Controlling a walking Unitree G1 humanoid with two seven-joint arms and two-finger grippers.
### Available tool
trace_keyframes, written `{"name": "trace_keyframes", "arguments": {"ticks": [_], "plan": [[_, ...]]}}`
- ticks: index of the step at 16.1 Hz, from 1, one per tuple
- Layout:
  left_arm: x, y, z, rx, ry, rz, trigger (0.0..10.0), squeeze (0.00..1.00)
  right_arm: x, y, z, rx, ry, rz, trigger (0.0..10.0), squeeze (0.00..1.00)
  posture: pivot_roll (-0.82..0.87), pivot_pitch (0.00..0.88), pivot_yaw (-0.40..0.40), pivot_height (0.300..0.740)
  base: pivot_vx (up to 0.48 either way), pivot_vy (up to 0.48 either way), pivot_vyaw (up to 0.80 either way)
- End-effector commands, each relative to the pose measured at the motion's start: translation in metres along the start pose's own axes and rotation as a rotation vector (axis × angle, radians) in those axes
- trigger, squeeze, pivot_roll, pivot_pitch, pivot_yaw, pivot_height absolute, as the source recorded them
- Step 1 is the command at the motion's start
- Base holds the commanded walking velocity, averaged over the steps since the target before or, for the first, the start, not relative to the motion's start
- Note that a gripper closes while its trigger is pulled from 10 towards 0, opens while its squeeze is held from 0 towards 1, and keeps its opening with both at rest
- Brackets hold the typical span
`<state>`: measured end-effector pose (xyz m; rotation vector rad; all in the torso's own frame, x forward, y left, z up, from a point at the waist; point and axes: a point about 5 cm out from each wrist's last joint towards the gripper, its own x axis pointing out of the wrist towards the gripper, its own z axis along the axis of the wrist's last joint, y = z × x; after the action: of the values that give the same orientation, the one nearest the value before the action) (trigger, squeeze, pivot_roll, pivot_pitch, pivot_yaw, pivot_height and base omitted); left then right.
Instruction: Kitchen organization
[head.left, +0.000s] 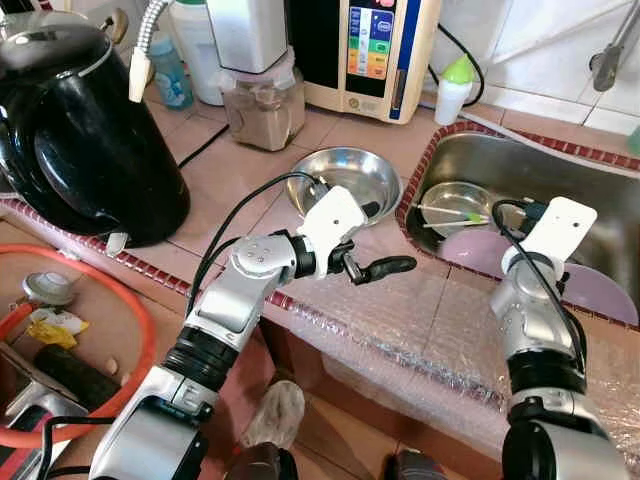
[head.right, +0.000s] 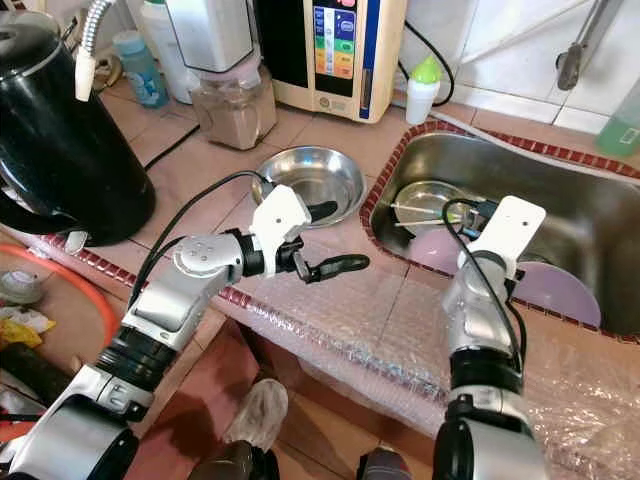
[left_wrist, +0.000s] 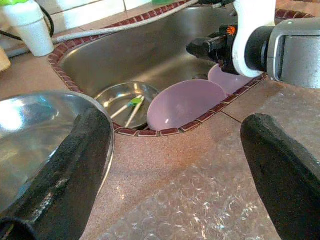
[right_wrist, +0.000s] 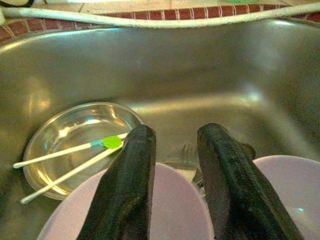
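A steel bowl (head.left: 345, 175) sits on the tiled counter beside the sink (head.left: 600, 190). My left gripper (head.left: 376, 240) hovers wide open just in front of that bowl, with nothing between its fingers (left_wrist: 65, 170). In the sink lie a shallow steel dish (right_wrist: 75, 140) holding white chopsticks (right_wrist: 65, 155) with a green tip, two pink plates (right_wrist: 172, 210) (right_wrist: 295, 185) and a fork (right_wrist: 186, 150). My right gripper (right_wrist: 177, 132) is down in the sink over the nearer pink plate. Its fingers are only a little apart and hold nothing.
A black kettle (head.left: 80, 130) stands at the counter's left. A blender jar (head.left: 262, 100), a water machine (head.left: 370, 50) and a green-capped white bottle (head.left: 455, 90) line the back. Bubble wrap (head.left: 420, 330) covers the front edge. A loop of orange hose lies low left.
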<state>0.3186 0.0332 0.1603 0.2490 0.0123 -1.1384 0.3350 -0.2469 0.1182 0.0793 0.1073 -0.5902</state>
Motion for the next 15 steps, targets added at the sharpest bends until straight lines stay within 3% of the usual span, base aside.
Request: {"name": "trace_keyframes", "arguments": {"ticks": [1, 3, 6, 7, 9, 10, 11, 12, 15], "plan": [[0.0, 0.006, 0.003, 0.004, -0.006, 0.034, 10.0, 1.0, -0.004, 0.0, -0.006, -0.003, 0.007, -0.001, 10.0, 1.0, -0.08, 0.039, 0.084, 0.74, 0.0, 0.0, 0.0], [-0.002, 0.017, 0.006, 0.005, -0.012, 0.111, 10.0, 1.0, -0.005, 0.005, 0.001, 0.059, -0.031, 0.047, 10.0, 1.0, -0.08, 0.04, 0.08, 0.74, 0.0, 0.0, 0.0], [-0.012, 0.045, 0.01, -0.022, -0.041, 0.325, 10.0, 1.0, -0.012, 0.018, 0.013, 0.113, -0.102, 0.164, 10.0, 1.0, -0.08, 0.045, 0.072, 0.74, 0.0, 0.0, 0.0], [-0.022, 0.062, 0.01, -0.03, -0.044, 0.462, 10.0, 1.0, -0.019, 0.026, 0.016, 0.119, -0.131, 0.228, 10.0, 1.0, -0.07, 0.048, 0.065, 0.74, 0.0, 0.0, 0.0], [-0.033, 0.077, 0.007, -0.056, -0.051, 0.598, 10.0, 1.0, -0.025, 0.033, 0.015, 0.131, -0.123, 0.272, 10.0, 1.0, -0.07, 0.05, 0.062, 0.74, 0.0, 0.0, 0.0], [-0.045, 0.088, -0.001, -0.12, -0.044, 0.72, 10.0, 1.0, -0.033, 0.042, 0.018, 0.14, -0.123, 0.334, 10.0, 1.0, -0.07, 0.053, 0.057, 0.74, 0.0, 0.0, 0.0], [-0.05, 0.092, -0.004, -0.144, -0.045, 0.759, 10.0, 1.0, -0.036, 0.046, 0.02, 0.149, -0.128, 0.362, 10.0, 1.0, -0.07, 0.053, 0.057, 0.74, 0.0, 0.0, 0.0], [-0.054, 0.096, -0.009, -0.234, -0.07, 0.798, 10.0, 1.0, -0.044, 0.051, 0.023, 0.152, -0.142, 0.415, 10.0, 0.0, -0.08, 0.055, 0.055, 0.74, 0.0, 0.0, 0.0], [-0.057, 0.101, -0.02, -0.352, -0.053, 0.851, 10.0, 1.0, -0.061, 0.052, 0.021, 0.158, -0.123, 0.503, 10.0, 0.0, -0.08, 0.055, 0.056, 0.74, 0.0, 0.0, 0.0]]}}
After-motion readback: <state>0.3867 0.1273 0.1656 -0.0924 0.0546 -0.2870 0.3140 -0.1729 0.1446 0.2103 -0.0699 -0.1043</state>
